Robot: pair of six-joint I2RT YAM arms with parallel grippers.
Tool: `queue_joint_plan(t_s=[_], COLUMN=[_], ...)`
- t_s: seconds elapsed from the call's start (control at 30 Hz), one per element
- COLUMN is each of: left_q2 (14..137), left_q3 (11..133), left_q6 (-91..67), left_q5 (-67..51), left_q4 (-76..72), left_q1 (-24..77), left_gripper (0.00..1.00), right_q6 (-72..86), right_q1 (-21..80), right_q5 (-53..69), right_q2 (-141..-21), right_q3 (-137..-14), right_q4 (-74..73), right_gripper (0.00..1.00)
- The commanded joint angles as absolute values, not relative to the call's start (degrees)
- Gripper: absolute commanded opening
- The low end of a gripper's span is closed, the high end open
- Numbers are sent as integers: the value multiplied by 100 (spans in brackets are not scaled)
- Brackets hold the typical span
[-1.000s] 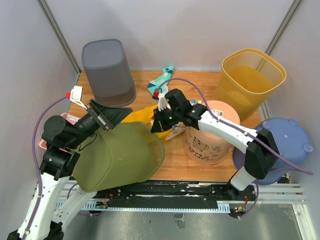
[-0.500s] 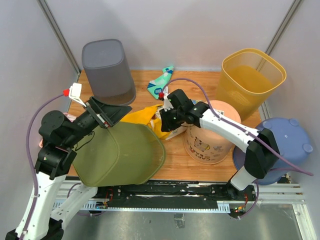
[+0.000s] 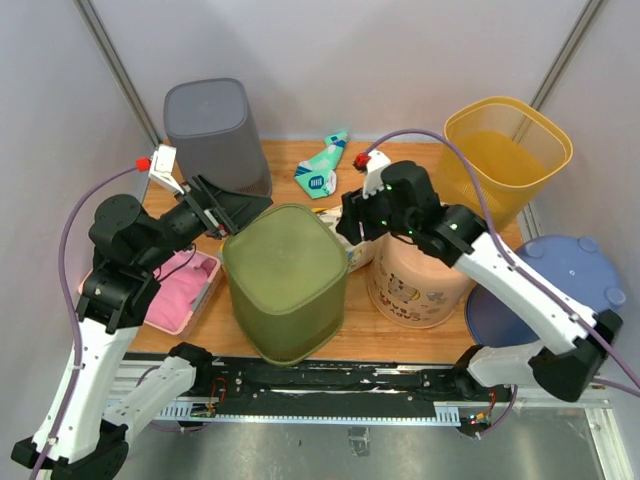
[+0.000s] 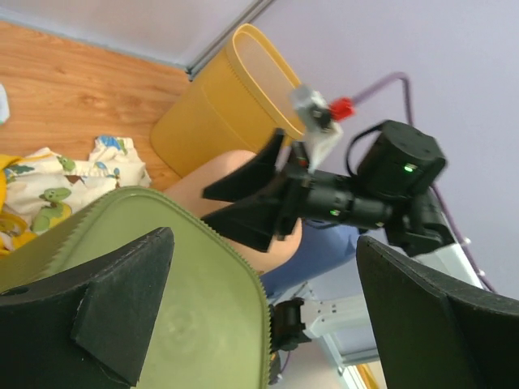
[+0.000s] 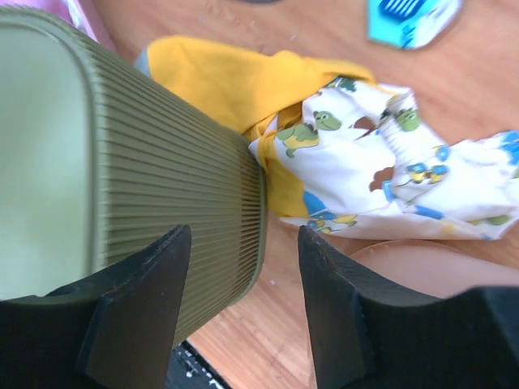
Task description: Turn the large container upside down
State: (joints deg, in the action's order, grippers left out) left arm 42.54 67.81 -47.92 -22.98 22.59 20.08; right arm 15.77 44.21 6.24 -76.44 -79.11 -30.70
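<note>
Green container (image 3: 285, 285) base-up, just beside left end effector (image 3: 245, 210)

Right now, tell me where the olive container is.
In the top view the olive container stands at the near middle of the table, between the pink tray on its left and the peach bucket on its right.

Top camera: high up, at near side, looks down on whole table (image 3: 400, 160), far. Left wrist camera: behind left gripper (image 4: 263, 243), looks forward over green bin (image 4: 186, 324), at right gripper (image 4: 243, 207). Right wrist camera: behind right gripper, looks down bin's side, very near. All share bin.
</note>
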Motion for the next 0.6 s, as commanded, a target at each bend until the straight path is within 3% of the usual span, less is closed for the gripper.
queue_joint_plan(t_s=[0.0,0.3,0.57], left_q2=[4330,4052,4116], left_q3=[7438,7164,6576], left_q6=[-4271,-4043,-3714], left_q5=[-2307,-3598,-4132], left_q4=[2542,3081,3133], left_q1=[2025,2029,2061], left_gripper=[99,99,97], right_q6=[1226,629,983], right_q1=[4332,4086,2322], right_q5=[-244,-1663,-1419], right_q2=[-7003,-6309,-6687], right_q3=[-8004,-7966,-8736], right_q4=[-3247,-3621,-3871], right_gripper=[58,67,68])
